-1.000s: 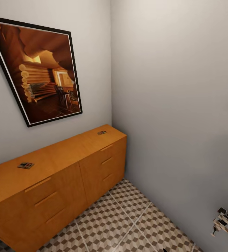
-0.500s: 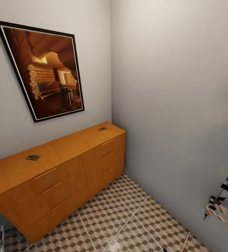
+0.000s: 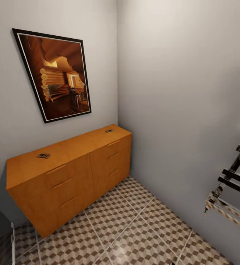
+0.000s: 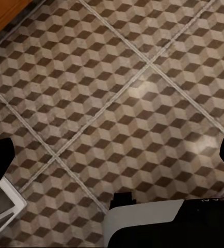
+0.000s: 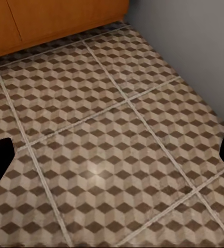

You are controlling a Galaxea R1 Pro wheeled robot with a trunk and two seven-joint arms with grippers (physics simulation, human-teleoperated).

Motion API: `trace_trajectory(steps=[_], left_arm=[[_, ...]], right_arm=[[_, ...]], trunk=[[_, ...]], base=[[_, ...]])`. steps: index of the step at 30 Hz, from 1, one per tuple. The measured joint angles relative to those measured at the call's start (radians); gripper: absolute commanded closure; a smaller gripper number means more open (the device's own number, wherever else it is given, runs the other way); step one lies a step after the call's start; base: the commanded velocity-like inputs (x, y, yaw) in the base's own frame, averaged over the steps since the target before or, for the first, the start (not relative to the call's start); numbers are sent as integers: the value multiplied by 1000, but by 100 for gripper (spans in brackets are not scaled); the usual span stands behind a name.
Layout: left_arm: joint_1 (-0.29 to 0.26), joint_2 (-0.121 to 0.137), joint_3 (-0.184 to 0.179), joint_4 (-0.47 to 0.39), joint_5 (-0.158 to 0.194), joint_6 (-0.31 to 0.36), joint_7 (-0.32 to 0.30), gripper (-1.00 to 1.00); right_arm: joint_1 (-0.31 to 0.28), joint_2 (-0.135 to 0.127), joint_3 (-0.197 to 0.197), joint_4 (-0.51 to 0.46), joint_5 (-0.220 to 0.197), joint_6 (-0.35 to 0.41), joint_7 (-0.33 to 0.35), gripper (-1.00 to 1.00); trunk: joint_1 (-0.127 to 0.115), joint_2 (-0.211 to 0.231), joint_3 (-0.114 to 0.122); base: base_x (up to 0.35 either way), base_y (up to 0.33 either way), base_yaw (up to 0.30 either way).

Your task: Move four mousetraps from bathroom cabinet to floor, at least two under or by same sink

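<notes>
The orange-brown cabinet (image 3: 72, 173) stands against the left wall in the head view, all drawers shut. Two mousetraps lie on its top: one near the left end (image 3: 43, 155), one near the far right end (image 3: 109, 130). The cube-patterned bathroom floor (image 3: 134, 228) spreads in front of it. In the left wrist view my left gripper (image 4: 112, 160) is open above bare floor tiles (image 4: 143, 93), with a corner of the cabinet (image 4: 3, 13) at the edge. My right gripper (image 5: 112, 160) is open too, over tiles (image 5: 117, 134), with the cabinet front (image 5: 55, 20) beyond.
A framed picture (image 3: 55, 73) hangs above the cabinet. Grey walls meet in the corner behind its right end. A chrome rack (image 3: 230, 191) juts in at the right. A white part of my base (image 4: 143, 222) shows under the left gripper.
The whole head view has shifted: the cabinet and picture now sit further right and look smaller, so the camera has moved. The mousetraps have kept their places on the cabinet top.
</notes>
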Motion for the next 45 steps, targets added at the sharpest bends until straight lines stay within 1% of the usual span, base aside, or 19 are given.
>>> trace_trajectory(steps=[11,15,18,19,20,21,22,23,24,25,27,29,30,32,35,36,39,43,45], left_arm=[[0,-1,4,-4,-1,6,2,-100],[-1,-3,7,-20,-2,37,4,-100],[-2,-1,8,-135,-4,194,5,-100],[-2,6,7,-222,-5,305,4,-100],[-3,11,8,-277,-6,364,3,-100],[-4,20,8,-388,-7,491,1,-100],[-3,24,8,-458,-7,560,0,-100],[-3,29,9,-574,-6,688,1,-100],[-4,31,8,-646,-6,751,1,-100],[-4,34,8,-757,-6,858,1,-100],[-4,35,8,-875,-7,950,2,-100],[-6,33,9,-1063,-7,1086,14,-100],[-7,31,11,-1106,-8,1116,21,-100],[-12,15,13,-1231,-8,1221,67,-100],[-25,-5,13,-1290,-8,1283,116,-100],[-39,-17,13,-1312,-9,1307,150,-100],[-82,-32,21,-1341,-10,1339,210,-100],[-140,-38,27,-1350,-9,1352,233,-100],[-180,-39,50,-1351,-10,1357,238,-100]], right_arm=[[0,0,0,0,0,2,0,-100],[0,1,0,0,0,2,0,-100],[0,1,0,0,0,2,0,-100],[0,1,0,0,0,2,0,-100],[0,1,0,0,0,2,0,-100],[0,1,0,0,0,2,0,-100],[0,1,0,0,0,2,0,-100],[0,1,0,0,0,2,0,-100],[0,1,0,0,0,3,0,-100],[0,1,0,0,0,3,0,-100],[0,1,0,0,0,3,0,-100],[0,1,0,0,0,2,0,-100],[0,1,0,0,0,2,0,-100],[0,1,0,0,0,2,0,-100],[0,1,1,0,0,3,0,-100],[0,1,1,0,0,3,0,-100],[0,2,1,0,0,3,0,-100],[0,2,1,0,0,3,0,-100],[0,2,0,0,0,3,0,-100]], trunk=[[-1,0,0],[-1,0,0],[-1,0,0],[-1,0,0],[-1,0,0],[-1,0,0],[-1,0,0],[-1,0,0],[-1,0,0],[-1,0,0],[-1,0,0],[-1,0,0],[-1,0,0],[-1,0,0],[-1,0,0],[-1,0,0],[-1,0,0],[-1,0,0],[-1,0,0]], base=[[-70,0,0],[-4,0,0],[-1,0,0],[0,0,0],[0,0,0],[0,0,0],[0,0,0],[0,0,0],[0,0,0],[0,0,0],[0,0,0],[0,0,0],[0,0,0],[0,0,0],[0,0,0],[0,0,0],[0,0,0],[0,0,0],[0,0,0]])
